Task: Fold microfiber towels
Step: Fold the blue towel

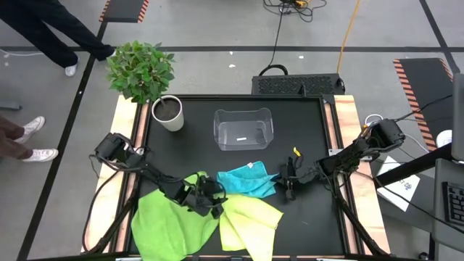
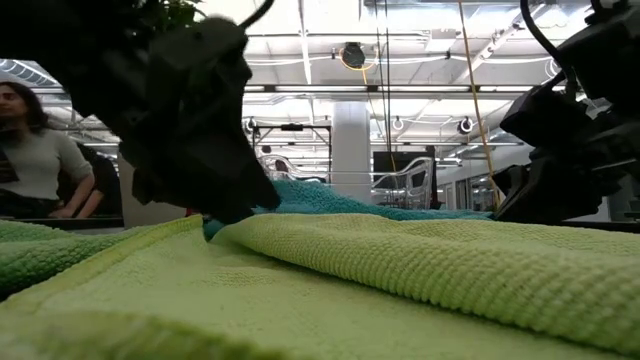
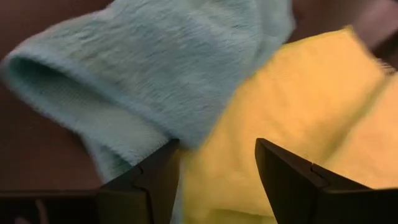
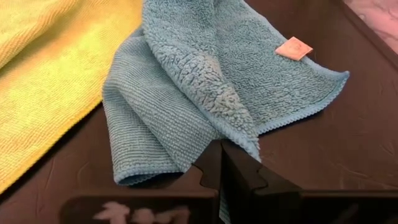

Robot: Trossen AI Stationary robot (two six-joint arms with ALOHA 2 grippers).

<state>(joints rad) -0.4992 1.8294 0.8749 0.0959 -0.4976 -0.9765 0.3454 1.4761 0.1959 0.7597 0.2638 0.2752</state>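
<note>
The black table [image 1: 235,163] carries everything, and the clear plastic bin [image 1: 243,129] near its middle serves as landmark. On the table's front edge, left of the bin, the bright green towel [image 1: 163,221] sprawls widest, a crumpled nubby sheet overhanging that edge. Beside it, straight in front of the bin, lies the pale yellow-green towel [image 1: 250,221], waffle-textured. Between it and the bin sits the turquoise towel [image 1: 246,180], fleecy, bunched, one corner bearing a small tag. The left gripper [image 1: 209,199] stands with fingers apart where turquoise meets yellow-green. The right gripper [image 1: 290,181], fingers pressed together, rests at the turquoise towel's right edge. Bare tabletop surrounds the bin.
</note>
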